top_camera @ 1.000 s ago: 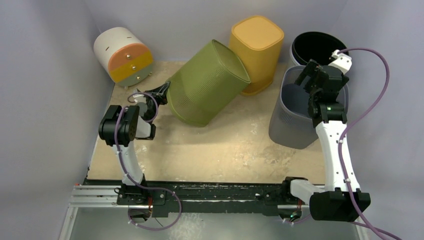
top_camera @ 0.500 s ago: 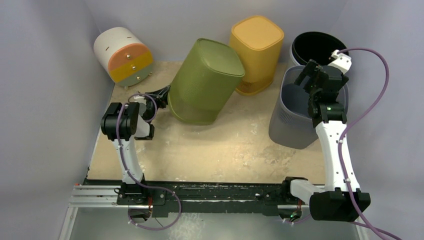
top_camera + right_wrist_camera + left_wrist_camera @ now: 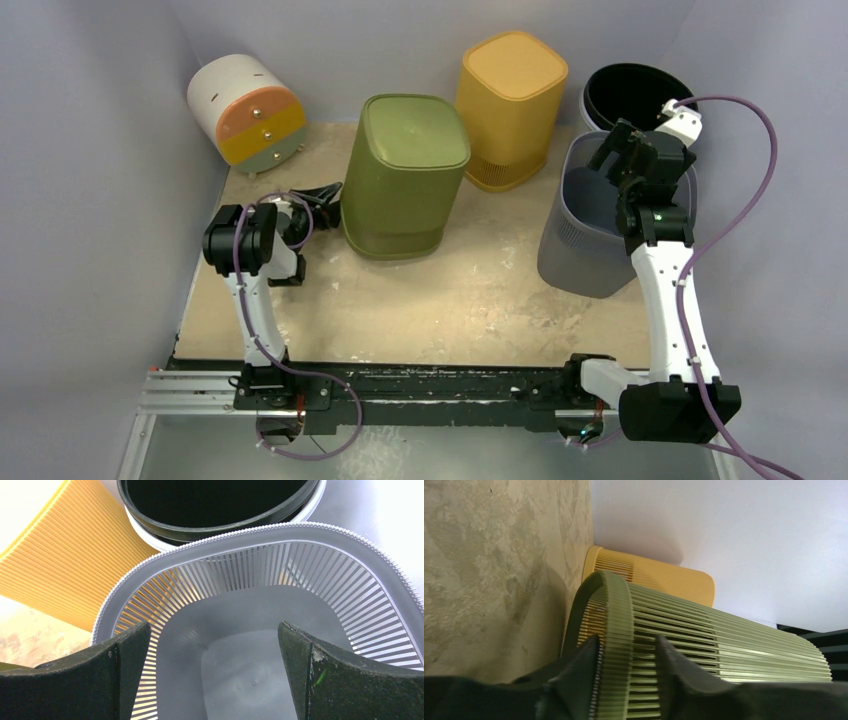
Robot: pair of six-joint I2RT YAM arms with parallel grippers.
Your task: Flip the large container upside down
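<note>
From above, the green container stands in the middle-far part of the table with its closed base up and its open rim still raised off the surface on the left side. It is still tilted to the right, just left of the yellow container and not leaning on it. My left gripper sits low against its left side, near the rim. My right gripper hangs over the grey basket on the right, with the black bin behind it.

Through my left wrist camera, my two fingers lie either side of the container's thick rim band, with slats showing in the gap between them. I cannot tell whether I am pinching that band or only resting against it. The rim near my fingers is off the table, and the yellow container shows beyond.

Through my right wrist camera, my jaws are spread wide and hold nothing. They hover above the grey basket's open mouth, well clear of its rim.

I judge the flip itself to be nearly done; the container still has to come down flat. What remains after that is backing away on the left without nudging the container.
</note>
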